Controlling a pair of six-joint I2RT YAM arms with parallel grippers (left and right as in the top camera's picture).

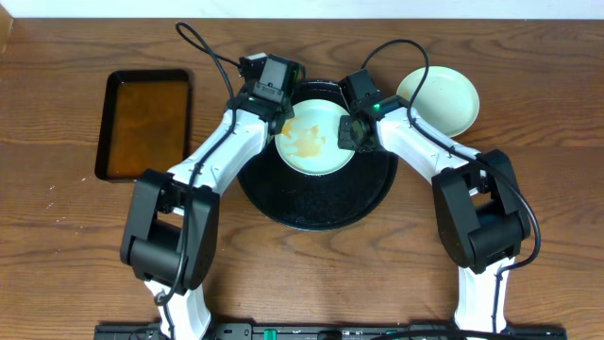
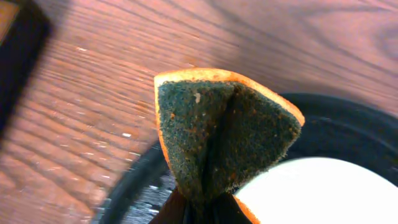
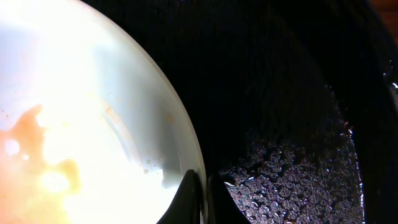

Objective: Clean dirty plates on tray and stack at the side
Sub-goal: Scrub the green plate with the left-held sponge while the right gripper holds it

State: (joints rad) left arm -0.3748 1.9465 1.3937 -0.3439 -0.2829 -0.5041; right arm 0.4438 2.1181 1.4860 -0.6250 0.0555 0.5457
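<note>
A pale plate [image 1: 316, 142] smeared with orange-brown sauce rests on the far part of the round black tray [image 1: 316, 212]. My right gripper [image 1: 357, 132] is shut on this plate's right rim; in the right wrist view its fingers [image 3: 186, 202] pinch the rim of the plate [image 3: 81, 112] over the wet tray [image 3: 292, 186]. My left gripper [image 1: 281, 120] is at the plate's left edge, shut on a folded orange sponge with a dark green scouring face [image 2: 224, 137]. The plate [image 2: 323, 193] and tray rim [image 2: 348, 115] lie below the sponge. A clean mint plate [image 1: 439, 99] sits on the table to the right of the tray.
A rectangular black pan of brownish liquid [image 1: 146, 123] lies on the wooden table at the left. Both arms reach in from the near edge and cables loop over the far side of the tray.
</note>
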